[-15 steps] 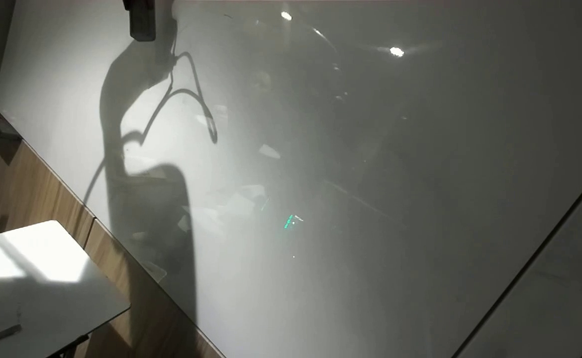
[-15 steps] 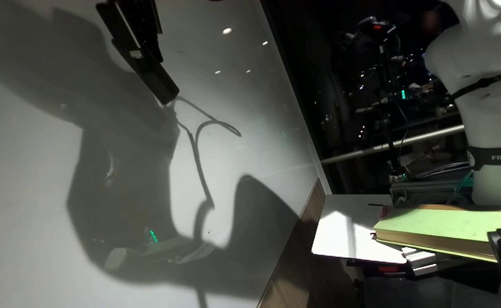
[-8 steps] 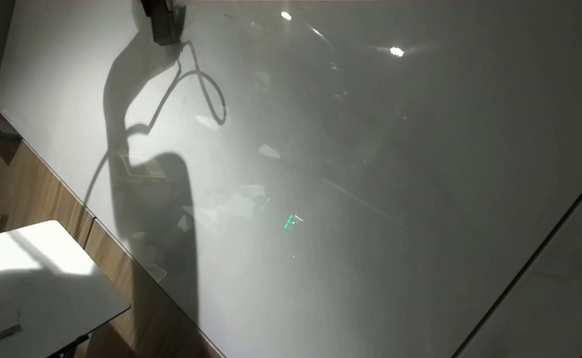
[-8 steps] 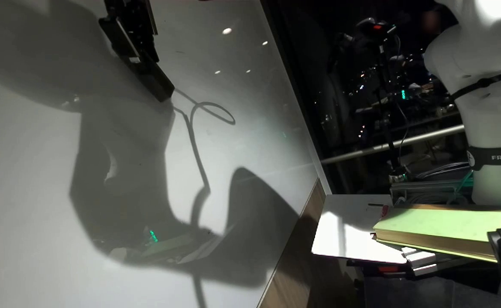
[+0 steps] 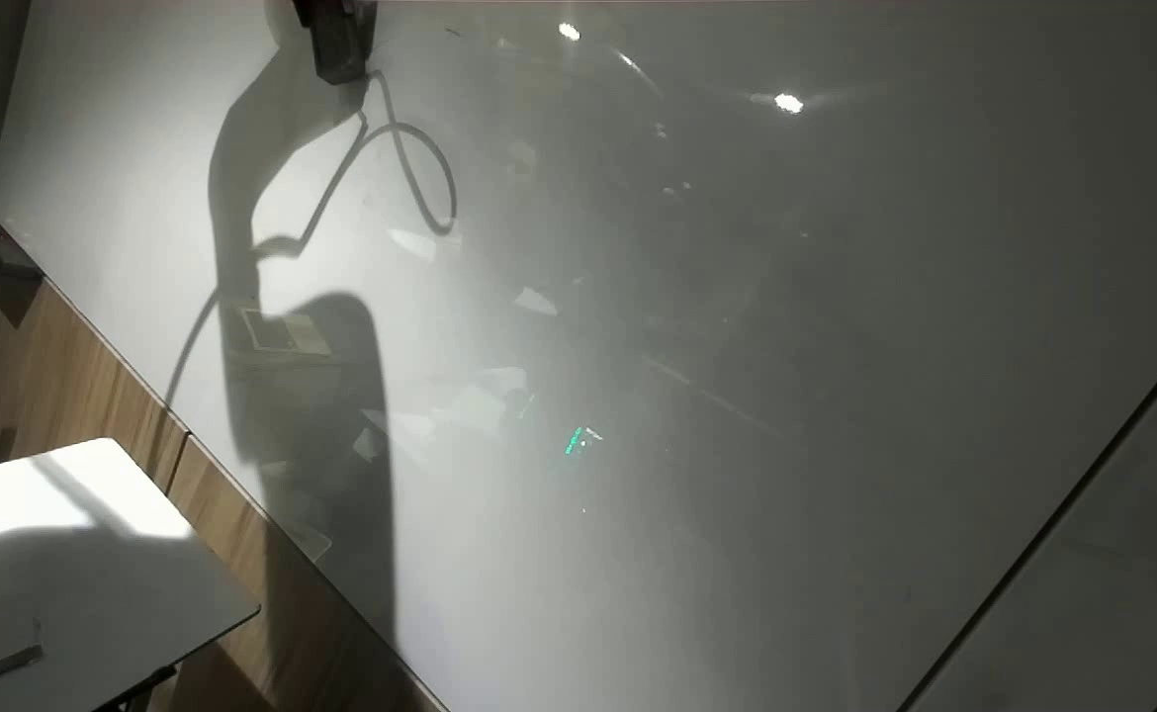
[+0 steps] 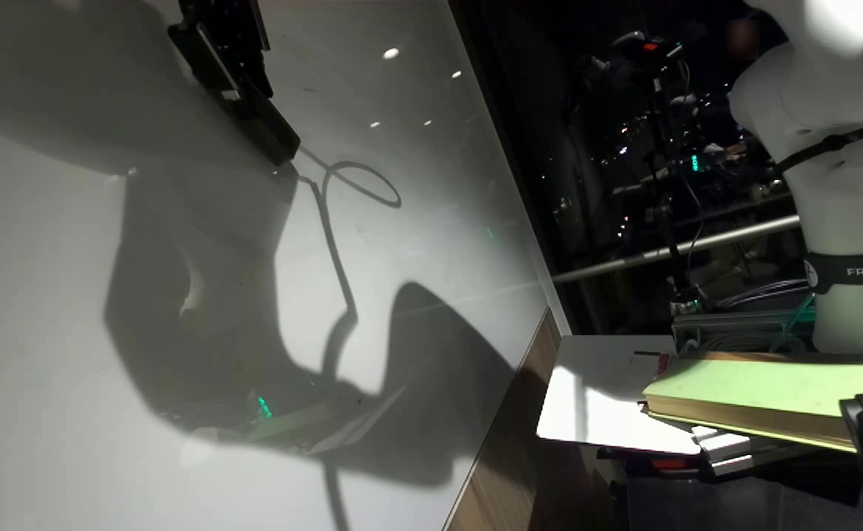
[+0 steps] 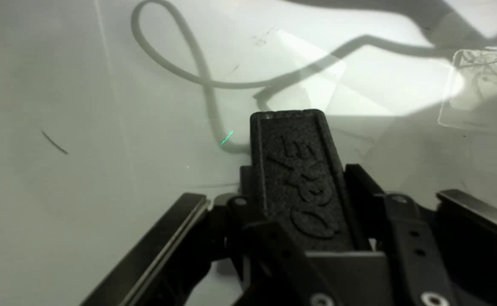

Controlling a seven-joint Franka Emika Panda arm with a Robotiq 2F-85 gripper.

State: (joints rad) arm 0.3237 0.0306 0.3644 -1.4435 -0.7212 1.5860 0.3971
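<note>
1. Fingers (image 7: 361, 180) of the gripper (image 7: 301, 178): pinching a black block (image 7: 293, 144) from both sides (raised lettering on its face, which we can't read with confidence).
2. Block lies over a glossy white surface (image 5: 737, 554); we cannot tell whether the two touch.
3. Across that surface we note a broad shadow (image 5: 336, 465), a thin looped shadow (image 7: 206, 83) near the block, and hard glints (image 5: 788, 103).
4. Wood-grain panel (image 5: 114, 400) along one edge; near it, a partly lit white tabletop (image 5: 124, 593), and a pale green slab (image 6: 756, 391).
5. Farther out: dark background (image 6: 572, 192), small lights (image 6: 623, 150), white arm (image 6: 844, 192) lettered FRANKA.
</note>
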